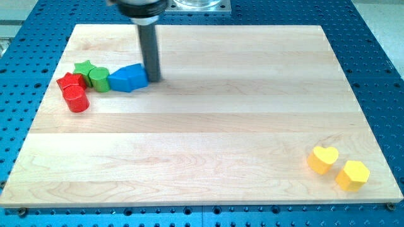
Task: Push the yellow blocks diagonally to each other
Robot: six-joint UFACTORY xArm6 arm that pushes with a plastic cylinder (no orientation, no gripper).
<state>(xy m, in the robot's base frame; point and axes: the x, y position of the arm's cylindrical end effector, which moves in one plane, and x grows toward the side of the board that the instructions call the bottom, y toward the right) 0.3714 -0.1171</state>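
Note:
A yellow heart block [322,159] lies near the board's bottom right corner. A yellow hexagon block [352,174] lies just below and to the right of it, almost touching, so the two sit on a diagonal. My tip [153,79] is far away at the view's upper left, right beside the right end of a blue block [129,78]. It is nowhere near the yellow blocks.
At the upper left, a cluster: a green star [83,68], a green cylinder [98,79], a red block [69,82] and a red cylinder [77,99]. The wooden board [202,139] sits on a blue perforated table.

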